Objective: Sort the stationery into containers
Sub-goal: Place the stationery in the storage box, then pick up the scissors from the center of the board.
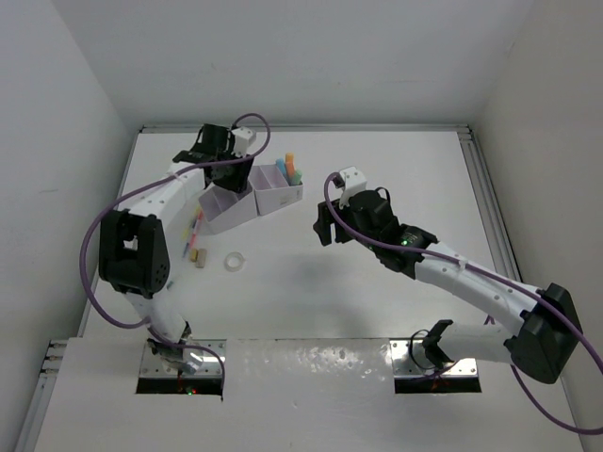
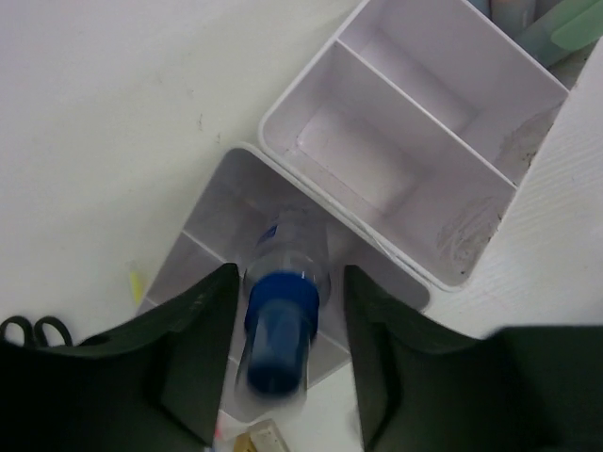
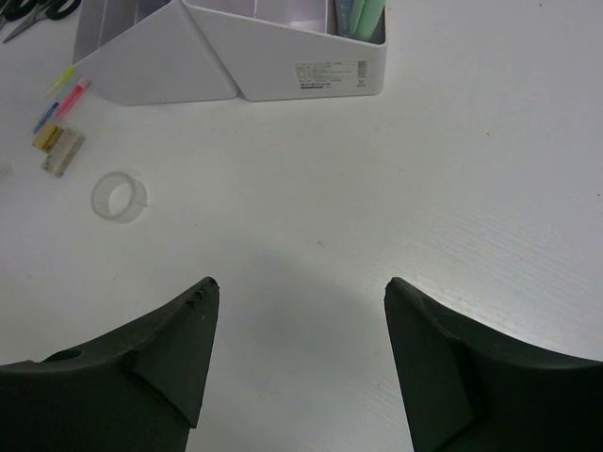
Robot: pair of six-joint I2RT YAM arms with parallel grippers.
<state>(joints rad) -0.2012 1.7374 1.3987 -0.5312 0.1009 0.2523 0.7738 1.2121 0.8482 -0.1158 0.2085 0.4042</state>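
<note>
Your left end effector [image 2: 289,271] stands over the organiser [image 2: 268,127] with the blue-capped bottle [image 2: 285,311] between its fingers. The cap faces the wrist camera and the body points down into the slanted compartment at the end of the row. A sliver of pale plastic shows on each side of the bottle, so the jaws look narrowly parted and off it rather than clamped. You cannot tell from here whether the bottle's base rests on the compartment floor. Your right end effector [image 3: 297,282] hangs wide and empty above bare desk [image 3: 490,188], well apart from everything

Judge the bottle as light, stiff and smooth, with a round plastic body that will slip or roll if pinched off-centre. If you must take it again, close across the clear body just below the cap, where the shoulder gives a stop, not on the cap itself

The loose items lie on your left arm's side of the organiser: the clear tape ring [image 3: 120,198], some short coloured pieces [image 3: 61,94] just beside the organiser's wall, two tan blocks [image 3: 57,151] near them, and the black-handled scissors [image 3: 38,9] beyond. The ring is probably light and thin-walled, so put one finger inside and one outside and squeeze gently. The scissors lie flat and are likely the heaviest item; take them across the blades near the pivot. Pens [image 3: 358,14] stand in the far compartment
</note>
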